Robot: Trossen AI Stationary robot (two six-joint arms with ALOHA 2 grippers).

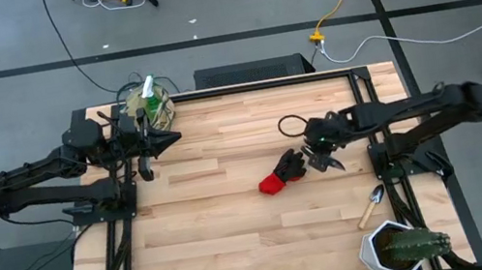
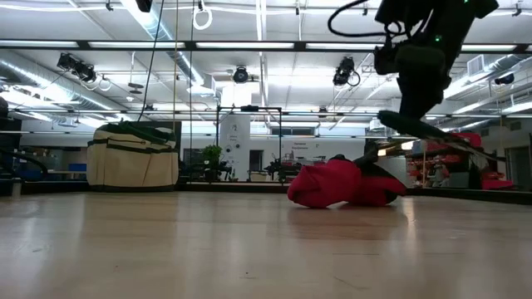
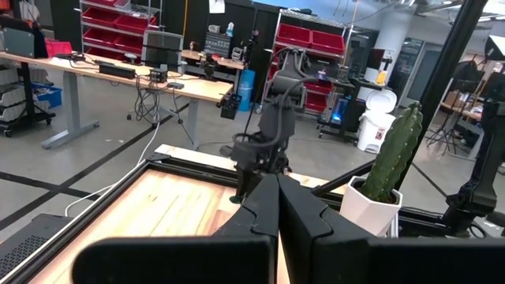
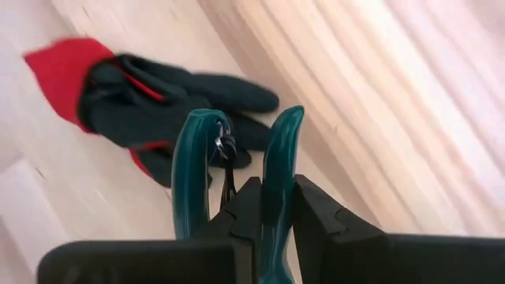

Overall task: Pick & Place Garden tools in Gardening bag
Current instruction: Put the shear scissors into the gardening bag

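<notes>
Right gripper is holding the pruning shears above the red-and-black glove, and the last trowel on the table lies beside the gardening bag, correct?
Not quite. The trowel lies beside the white cactus pot, far from the gardening bag, as the high view shows. The right gripper does hold the shears over the glove.

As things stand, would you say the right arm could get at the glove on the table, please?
Probably not yet. The right gripper hangs right beside the red-and-black glove with nothing between them, but it is shut on the pruning shears, whose teal handles fill its grip, so it would need to drop those first.
</notes>
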